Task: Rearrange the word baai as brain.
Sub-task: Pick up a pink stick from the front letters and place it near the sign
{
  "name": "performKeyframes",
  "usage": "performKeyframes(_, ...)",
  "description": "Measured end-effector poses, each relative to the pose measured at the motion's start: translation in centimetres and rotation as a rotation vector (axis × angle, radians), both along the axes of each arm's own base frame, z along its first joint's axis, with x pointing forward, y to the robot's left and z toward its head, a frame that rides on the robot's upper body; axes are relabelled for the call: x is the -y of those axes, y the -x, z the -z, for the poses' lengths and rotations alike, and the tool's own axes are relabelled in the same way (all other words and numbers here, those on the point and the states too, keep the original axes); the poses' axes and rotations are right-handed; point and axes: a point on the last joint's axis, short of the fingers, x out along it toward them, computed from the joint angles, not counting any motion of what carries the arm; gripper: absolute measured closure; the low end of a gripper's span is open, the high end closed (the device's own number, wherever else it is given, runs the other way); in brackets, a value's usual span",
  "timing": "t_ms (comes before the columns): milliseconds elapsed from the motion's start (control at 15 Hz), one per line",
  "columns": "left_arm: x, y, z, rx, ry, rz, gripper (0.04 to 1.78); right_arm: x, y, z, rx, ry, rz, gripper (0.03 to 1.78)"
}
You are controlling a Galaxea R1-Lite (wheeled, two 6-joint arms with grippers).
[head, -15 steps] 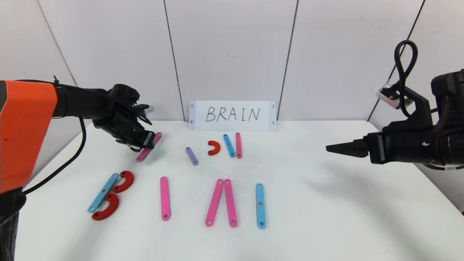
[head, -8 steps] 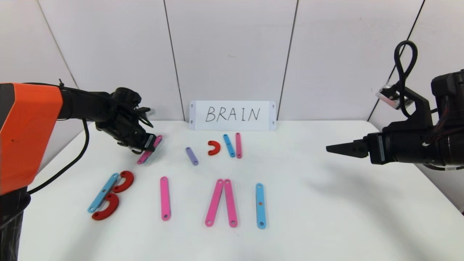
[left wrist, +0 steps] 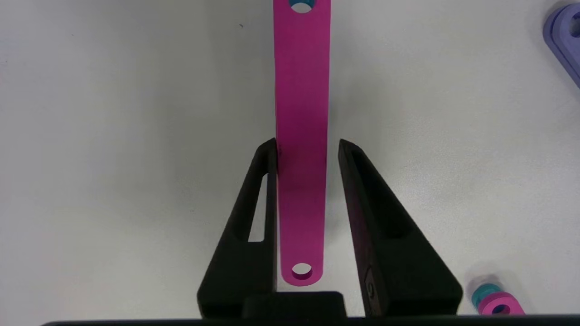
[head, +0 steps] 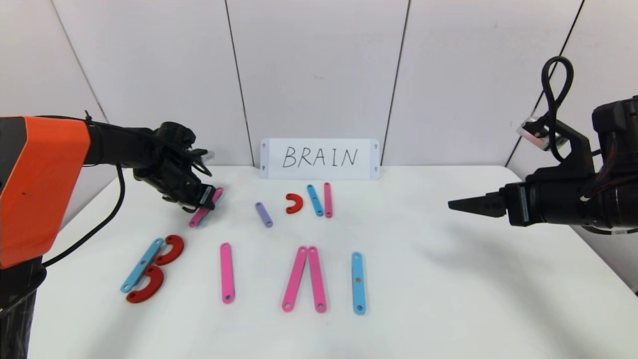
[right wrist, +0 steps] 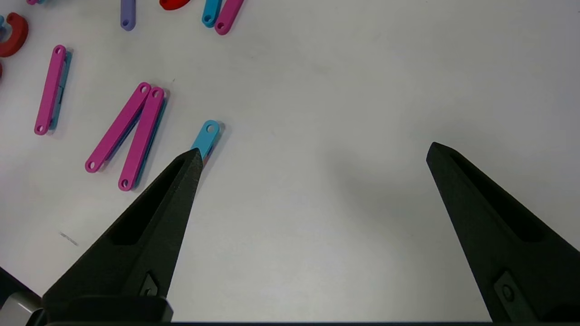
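White bench [head: 448, 299], white panel wall, BRAIN card [head: 319, 158] at upper centre. Letters row [head: 227, 273] across lower centre: blue-and-red B at lower left, single pink strip, pink inverted V, blue I. Spare strips [head: 319, 199] sit just below the card. Left hand [head: 203, 199] at centre left straddles a pink strip [left wrist: 301, 136]; the jaws stand slightly apart, one side touching it, a sliver of gap on the other, so it looks set down, not gripped. Best next move: lift straight up, no sideways drag, so the strip stays put. Right hand [head: 461, 204] at frame right hangs wide open, empty.
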Motion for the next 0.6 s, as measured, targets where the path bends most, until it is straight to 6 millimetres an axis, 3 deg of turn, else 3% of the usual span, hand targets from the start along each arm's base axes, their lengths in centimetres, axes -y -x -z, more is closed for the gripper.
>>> performKeyframes(333,0.0,-0.06,0.14,-0.004,0.0,-0.004,0.44,0.0,-0.01,0.04,-0.001,0.0,0.0,0.08)
performKeyframes(600,0.02,-0.08,0.13,-0.004,0.001,-0.005,0.1,0.0,0.02,0.11,-0.004,0.001,-0.001,0.08)
